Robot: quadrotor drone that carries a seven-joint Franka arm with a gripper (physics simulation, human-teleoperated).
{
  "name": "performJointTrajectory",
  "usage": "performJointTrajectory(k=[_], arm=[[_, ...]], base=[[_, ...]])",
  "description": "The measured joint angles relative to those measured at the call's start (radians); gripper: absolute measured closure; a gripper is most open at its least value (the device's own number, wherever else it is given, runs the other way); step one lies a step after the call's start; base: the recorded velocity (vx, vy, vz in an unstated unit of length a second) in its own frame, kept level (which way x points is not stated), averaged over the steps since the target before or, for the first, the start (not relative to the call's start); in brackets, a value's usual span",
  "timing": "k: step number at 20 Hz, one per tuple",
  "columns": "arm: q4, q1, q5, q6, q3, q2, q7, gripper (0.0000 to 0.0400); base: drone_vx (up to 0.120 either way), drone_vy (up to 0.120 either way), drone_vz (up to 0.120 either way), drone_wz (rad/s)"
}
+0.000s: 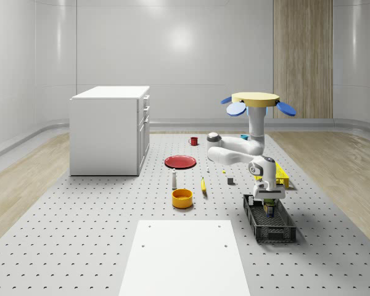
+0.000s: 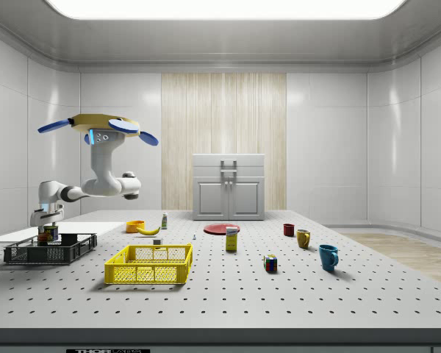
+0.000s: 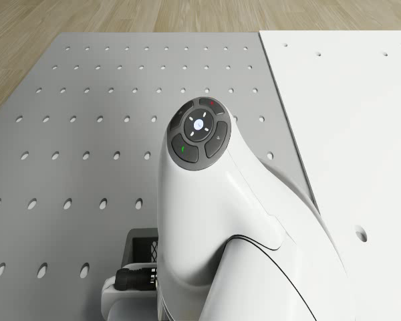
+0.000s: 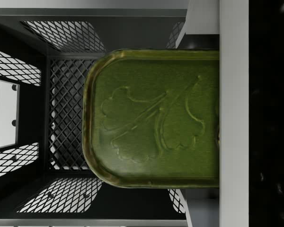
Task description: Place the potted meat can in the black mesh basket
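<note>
One can [image 1: 269, 208] hangs in the gripper [image 1: 269, 203] just above the floor of the black mesh basket [image 1: 277, 233], the fingers clamped on its sides.

Much of the can is screened by the basket's walls and the gripper in the whole-scene view; the wrist view shows its green embossed top [image 4: 154, 118] over the mesh, one edge cut off by a finger [image 4: 234, 113]. The drone [image 1: 255, 100] hovers over the table [image 1: 80, 234] behind the basket, its arm [image 1: 234, 151] folded out at the elbow, then reaching straight down into the basket's far end.
</note>
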Motion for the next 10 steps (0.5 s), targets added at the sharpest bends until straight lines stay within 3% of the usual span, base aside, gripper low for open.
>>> performJointTrajectory(k=[1,5,10], arm=[[0.000,0.000,0.000,0.000,0.000,0.000,0.000,0.0111],[0.000,0.000,0.003,0.002,0.000,-0.001,0.002,0.0041],[-0.003,0.003,0.031,-0.004,0.028,-0.001,0.003,0.0012]], base=[[0.000,0.000,-0.120,0.000],[0.000,0.000,0.000,0.000],[0.000,0.000,0.000,0.000]])
